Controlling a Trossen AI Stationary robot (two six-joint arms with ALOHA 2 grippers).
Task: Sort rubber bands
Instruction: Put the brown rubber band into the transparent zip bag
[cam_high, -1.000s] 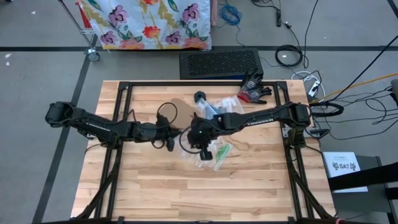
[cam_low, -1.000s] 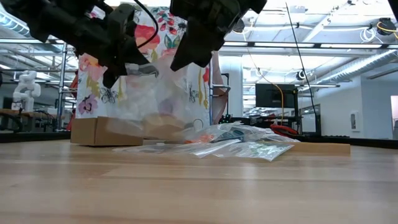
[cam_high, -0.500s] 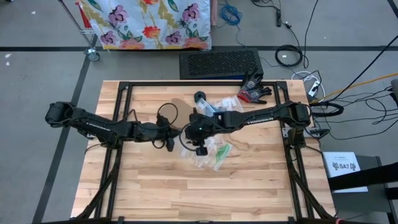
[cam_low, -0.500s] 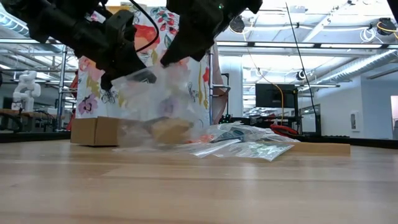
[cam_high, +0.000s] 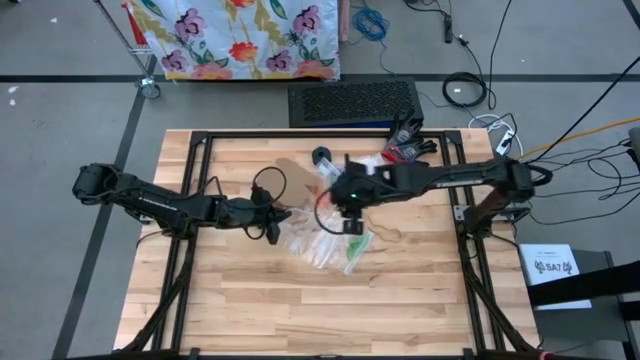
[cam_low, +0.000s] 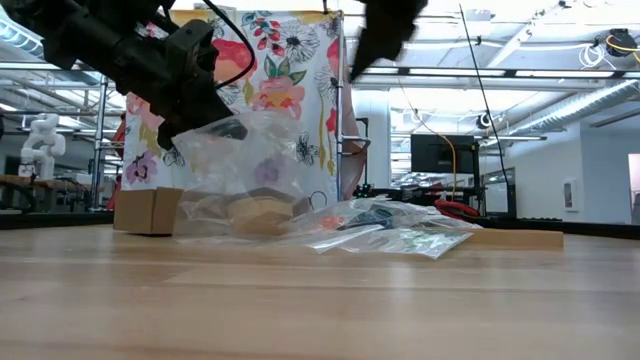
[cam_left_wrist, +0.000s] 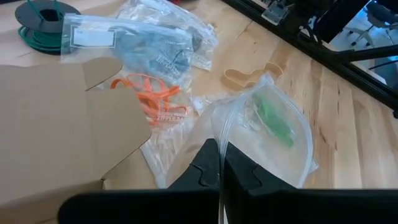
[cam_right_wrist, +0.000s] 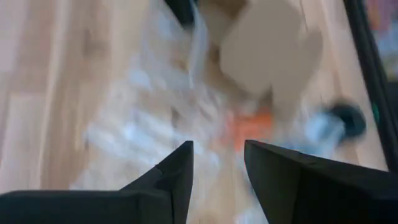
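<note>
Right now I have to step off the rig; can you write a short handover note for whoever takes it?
Left tool: shut on a clear bag, lifted off the table.
Right tool: open, empty, raised over the pile.
Rubber bands: orange ones and green ones sit in separate bags; a tan one lies loose on the wood.
Done: some colours bagged.
Left: bag the loose band; contents of the other bags cannot be told.

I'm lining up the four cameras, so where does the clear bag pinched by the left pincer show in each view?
High view: clear bag just right of the left pincer, near table centre.
Low view: it hangs from the pincer, upper left.
Left wrist view: its edge rises between the shut fingers.
Right wrist view: too blurred to pick out.
Shared landmark: the cardboard piece.
</note>
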